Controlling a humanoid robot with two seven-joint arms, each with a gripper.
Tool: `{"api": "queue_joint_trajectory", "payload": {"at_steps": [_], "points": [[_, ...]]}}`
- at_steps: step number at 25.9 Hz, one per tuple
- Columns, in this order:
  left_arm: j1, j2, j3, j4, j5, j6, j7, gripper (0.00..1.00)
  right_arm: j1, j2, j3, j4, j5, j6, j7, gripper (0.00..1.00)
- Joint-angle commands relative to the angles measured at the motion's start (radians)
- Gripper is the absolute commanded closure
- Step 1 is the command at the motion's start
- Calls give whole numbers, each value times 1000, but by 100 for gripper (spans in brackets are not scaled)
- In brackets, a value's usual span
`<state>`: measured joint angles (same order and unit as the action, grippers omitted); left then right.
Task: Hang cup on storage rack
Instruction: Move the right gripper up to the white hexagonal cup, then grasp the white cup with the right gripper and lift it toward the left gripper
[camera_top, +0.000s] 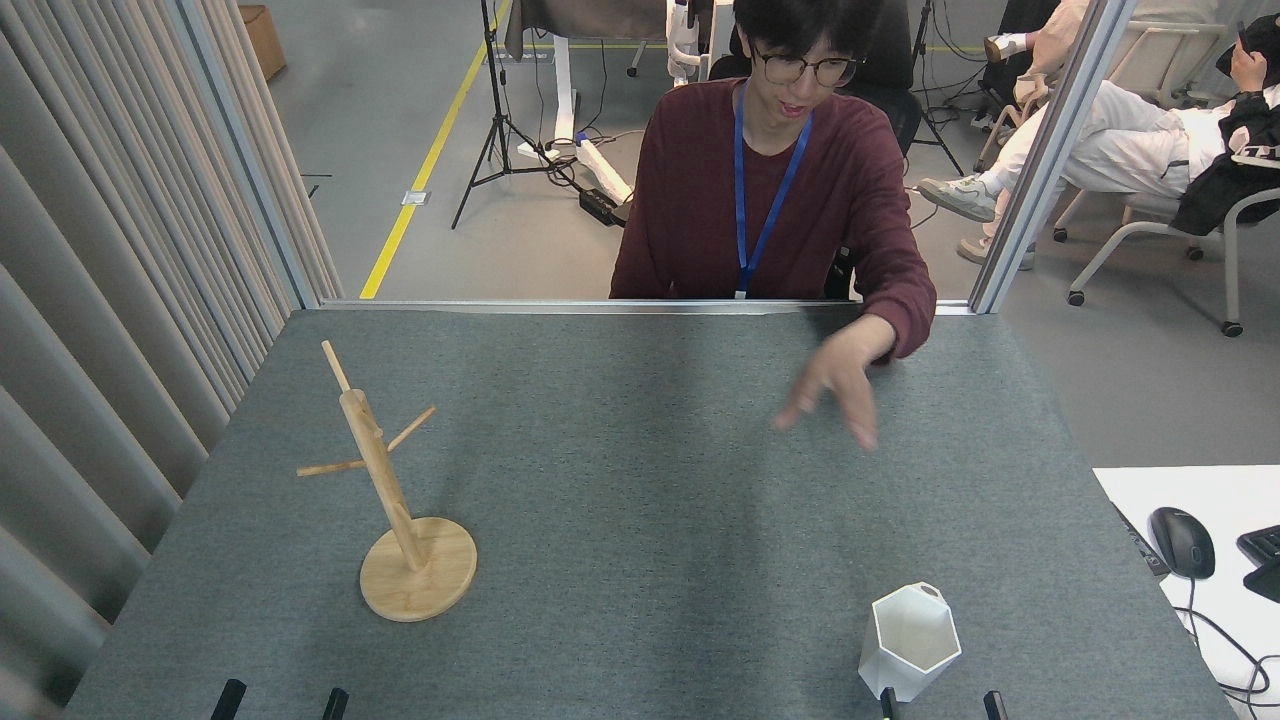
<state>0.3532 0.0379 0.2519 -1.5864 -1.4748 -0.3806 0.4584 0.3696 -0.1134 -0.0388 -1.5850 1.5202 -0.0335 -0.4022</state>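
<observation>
A matte white faceted cup (908, 640) stands upright near the grey felt table's (640, 520) right front; the light wooden peg rack (395, 500) stands well apart at left; a person's hand (835, 385) hovers between.

Storage rack (400, 520): pale, smooth wood. Cup (908, 640): matt white, smooth-faceted. Desk (640, 520): rough grey felt-like cloth.

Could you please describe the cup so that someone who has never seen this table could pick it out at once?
Start from the grey felt table and go to its near right corner, far across from the wooden storage rack on the left. There stands the cup, upright and alone. It is the only white thing on the felt, with flat faceted sides and a six-sided rim.
</observation>
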Motion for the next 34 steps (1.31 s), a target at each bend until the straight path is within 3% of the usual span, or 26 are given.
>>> {"api": "queue_joint_trajectory", "payload": {"at_steps": [1,8,19,29,31,34], "points": [[0,0,0,0,1,-3,0,0,0,1,0,0,0,0,-4,1],[-2,-1,6,19,-2,8,-1,0,-21,1,0,25,0,6,20,1],[1,2,24,20,2,6,-1,0,-153,-11,2,149,5,7,36,1],[3,2,36,20,2,3,-1,0,-209,-8,5,230,6,9,36,1],[3,2,36,20,2,3,-1,0,-213,-5,7,246,8,9,34,5],[3,4,36,11,2,-4,2,0,-212,-5,7,246,8,11,33,35]]}}
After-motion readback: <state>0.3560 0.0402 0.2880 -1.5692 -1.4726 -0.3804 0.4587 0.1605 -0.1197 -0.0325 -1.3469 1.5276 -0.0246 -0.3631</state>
